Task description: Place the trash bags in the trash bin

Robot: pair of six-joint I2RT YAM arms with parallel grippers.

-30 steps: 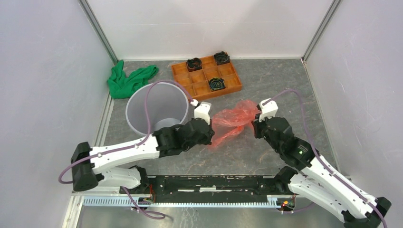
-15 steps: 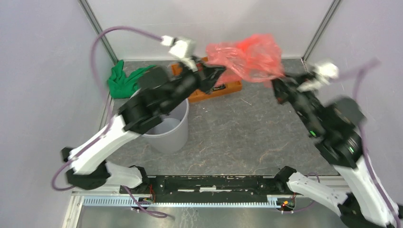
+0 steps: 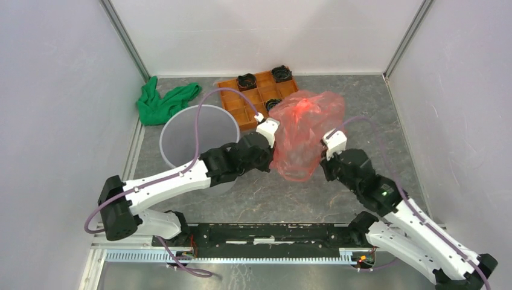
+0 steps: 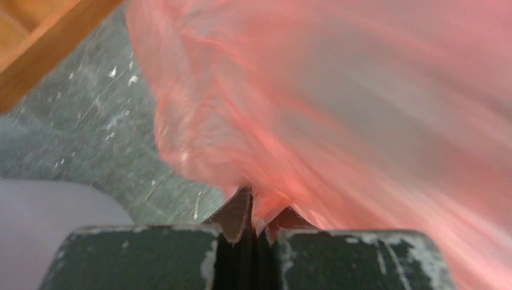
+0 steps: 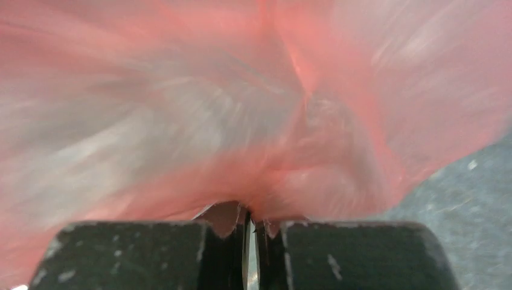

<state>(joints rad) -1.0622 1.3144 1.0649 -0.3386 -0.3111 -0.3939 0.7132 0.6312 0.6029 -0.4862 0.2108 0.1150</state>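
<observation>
The trash bin is the biggest thing on the worktop, standing open-mouthed at about 9 o'clock from the trash bag. The bag hangs ballooned between my two arms, clear of the bin. I judge it near weightless, soft and slippery, likely to billow or tear, so it is best gripped at bunched edges. The orange tray lies at 11 o'clock from the bag, partly behind it, and could snag the film. A green cloth sits at 11 o'clock from the bin. My left arm lies between bag and bin. My left pincer is closed tight on a gathered fold, and my right pincer is nipped shut on the opposite edge.
</observation>
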